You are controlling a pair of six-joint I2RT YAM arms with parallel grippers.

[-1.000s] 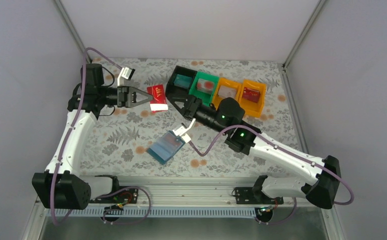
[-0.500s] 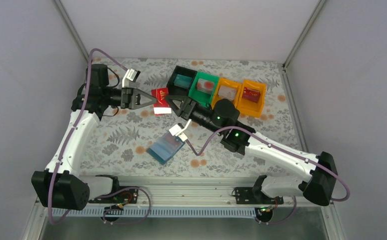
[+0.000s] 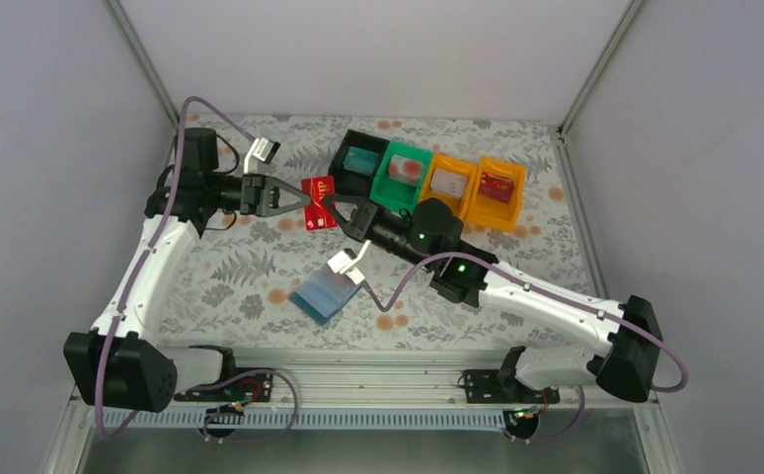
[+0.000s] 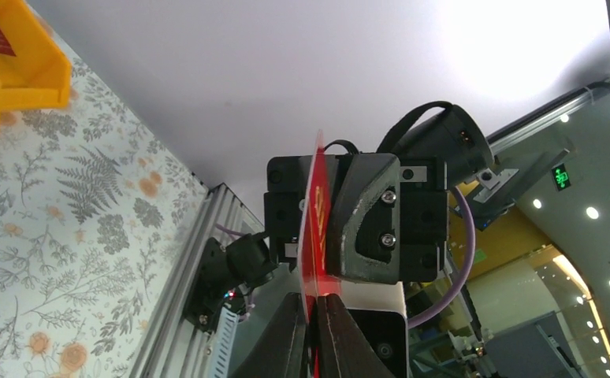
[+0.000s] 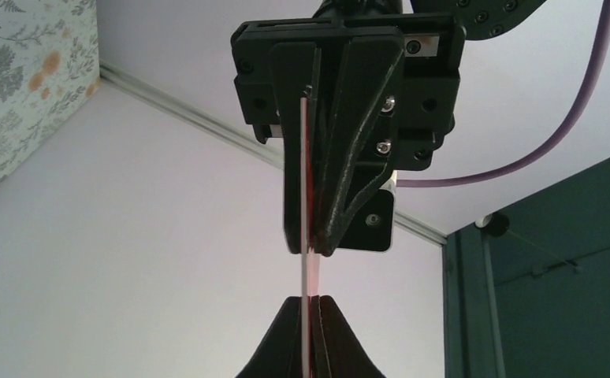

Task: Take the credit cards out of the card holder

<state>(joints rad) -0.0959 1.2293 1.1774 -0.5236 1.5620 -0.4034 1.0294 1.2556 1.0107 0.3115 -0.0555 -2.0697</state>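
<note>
The red card has travelled toward 3 o'clock, and my right gripper has come in to meet it. It hangs in the air at 12 o'clock from the card holder. My left gripper pinches it from 9 o'clock and my right from 3 o'clock, both clamped on it.

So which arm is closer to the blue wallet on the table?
Right. The right arm passes just beyond the blue wallet; the left arm is farther off to its left. Both hold the red card.
</note>
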